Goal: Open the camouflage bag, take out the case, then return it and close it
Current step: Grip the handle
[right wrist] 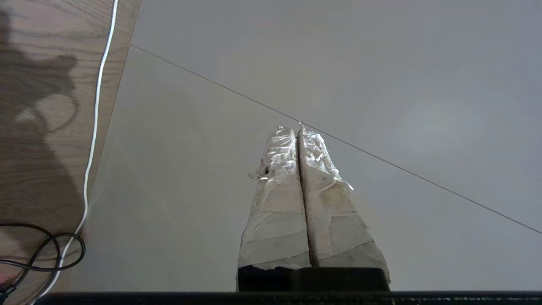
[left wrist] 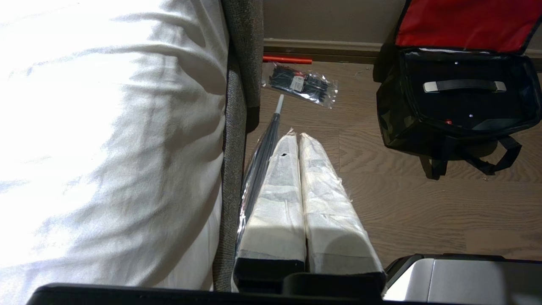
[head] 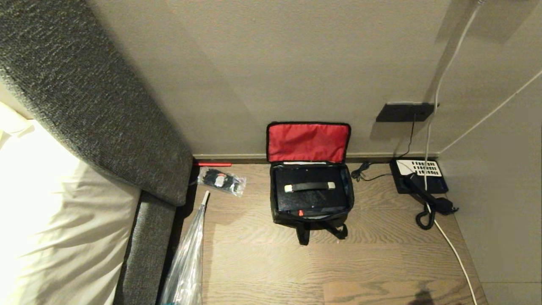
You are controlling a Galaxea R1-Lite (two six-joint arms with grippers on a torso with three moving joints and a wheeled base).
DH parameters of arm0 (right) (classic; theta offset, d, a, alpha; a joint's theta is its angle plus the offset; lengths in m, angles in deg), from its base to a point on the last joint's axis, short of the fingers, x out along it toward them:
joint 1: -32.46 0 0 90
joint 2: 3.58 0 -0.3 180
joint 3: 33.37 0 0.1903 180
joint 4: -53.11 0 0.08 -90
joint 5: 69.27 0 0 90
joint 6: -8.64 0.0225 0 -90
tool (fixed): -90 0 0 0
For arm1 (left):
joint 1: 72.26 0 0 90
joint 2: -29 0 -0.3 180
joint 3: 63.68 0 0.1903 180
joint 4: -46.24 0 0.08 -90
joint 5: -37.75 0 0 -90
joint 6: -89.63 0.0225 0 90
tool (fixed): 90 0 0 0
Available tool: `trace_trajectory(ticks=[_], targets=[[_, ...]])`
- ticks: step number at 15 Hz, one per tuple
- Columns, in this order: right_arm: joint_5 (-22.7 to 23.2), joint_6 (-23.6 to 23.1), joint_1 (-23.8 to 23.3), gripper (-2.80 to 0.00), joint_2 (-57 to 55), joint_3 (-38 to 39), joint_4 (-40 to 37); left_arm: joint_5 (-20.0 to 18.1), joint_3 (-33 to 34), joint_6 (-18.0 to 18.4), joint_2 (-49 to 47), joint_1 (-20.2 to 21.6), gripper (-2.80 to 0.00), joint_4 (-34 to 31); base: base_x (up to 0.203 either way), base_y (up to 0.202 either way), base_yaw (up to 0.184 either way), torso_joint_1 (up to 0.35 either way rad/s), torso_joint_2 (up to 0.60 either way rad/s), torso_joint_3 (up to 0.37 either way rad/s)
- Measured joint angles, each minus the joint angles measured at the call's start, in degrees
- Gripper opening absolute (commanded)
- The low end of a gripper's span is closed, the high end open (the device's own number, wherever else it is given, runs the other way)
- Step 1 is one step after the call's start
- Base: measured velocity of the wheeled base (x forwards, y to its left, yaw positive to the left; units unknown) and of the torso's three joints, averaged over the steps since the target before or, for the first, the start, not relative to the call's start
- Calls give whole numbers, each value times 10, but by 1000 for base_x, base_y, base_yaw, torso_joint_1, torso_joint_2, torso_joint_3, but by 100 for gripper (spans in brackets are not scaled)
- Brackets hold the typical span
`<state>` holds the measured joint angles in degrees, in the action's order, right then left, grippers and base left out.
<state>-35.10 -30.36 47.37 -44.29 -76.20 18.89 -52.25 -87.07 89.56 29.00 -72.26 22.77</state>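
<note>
Both grippers, left gripper (left wrist: pixel 299 137) and right gripper (right wrist: pixel 298 129), were clenched on nothing. Farther off, the camouflage bag (head: pixel 311 192) stood open, the case (head: pixel 310 190) inside. No writing was legible.

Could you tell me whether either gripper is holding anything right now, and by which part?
Nothing is held: the left gripper and right gripper are both shut on nothing.

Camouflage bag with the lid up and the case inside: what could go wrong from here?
1. The camouflage bag stands close to the wall, its red lid leaning there; reaching behind to fold it down looks cramped.
2. The case nearly fills the bag, so lifting by its handle might drag the soft bag up too.
3. The telephone cord and a white cable lie at the right, where the right gripper, shut, could snag them.
</note>
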Motion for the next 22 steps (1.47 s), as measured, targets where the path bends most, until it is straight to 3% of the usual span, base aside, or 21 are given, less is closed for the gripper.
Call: trace_trajectory(ticks=[3, 4, 10, 16, 22], targets=[[0, -1, 0, -280, -1, 0, -1, 0, 0, 0, 0, 0, -280, 0, 0, 0, 0, 0, 0, 0], [0, -2, 0, 0, -1, 0, -1, 0, 0, 0, 0, 0, -280, 0, 0, 0, 0, 0, 0, 0], [1, -6, -10, 0, 6, 0, -5, 0, 0, 0, 0, 0, -280, 0, 0, 0, 0, 0, 0, 0], [1, 2, -72, 0, 47, 7, -35, 0, 0, 0, 0, 0, -280, 0, 0, 0, 0, 0, 0, 0], [66, 7, -110, 0, 67, 21, -51, 0, 0, 0, 0, 0, -280, 0, 0, 0, 0, 0, 0, 0]])
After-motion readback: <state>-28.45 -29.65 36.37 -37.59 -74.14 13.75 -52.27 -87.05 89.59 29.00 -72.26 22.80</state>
